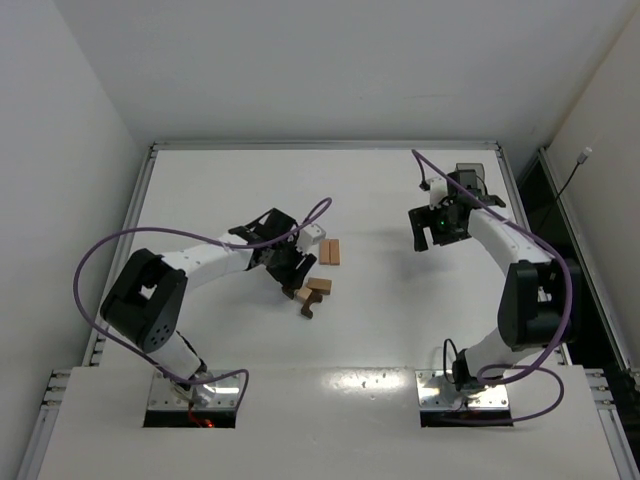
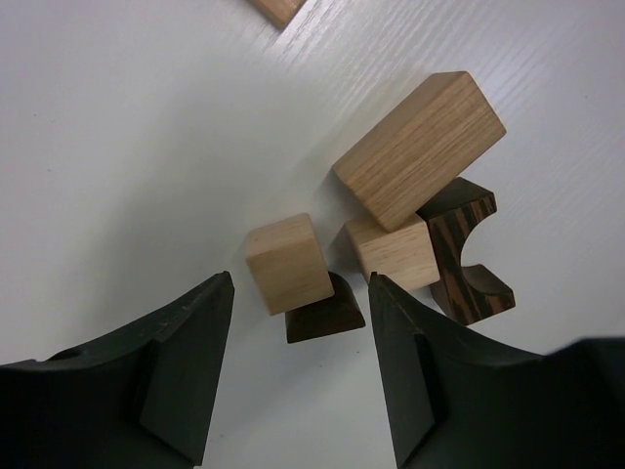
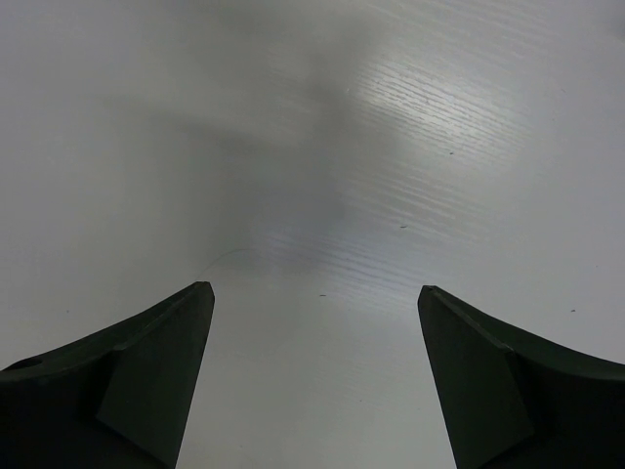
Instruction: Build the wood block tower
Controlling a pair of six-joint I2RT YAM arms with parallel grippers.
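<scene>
Tan wood blocks point(image 2: 420, 147) lie, seemingly untouched, at left end effector point(image 2: 301, 283).

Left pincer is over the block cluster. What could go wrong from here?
The left pincer straddles the small tan cube and the dark wedge touching it; closing might pinch both or twist the cube.
One finger sits close to a second tan cube that seems to prop the long tan block beside the dark arch; a nudge could topple that pile.
</scene>
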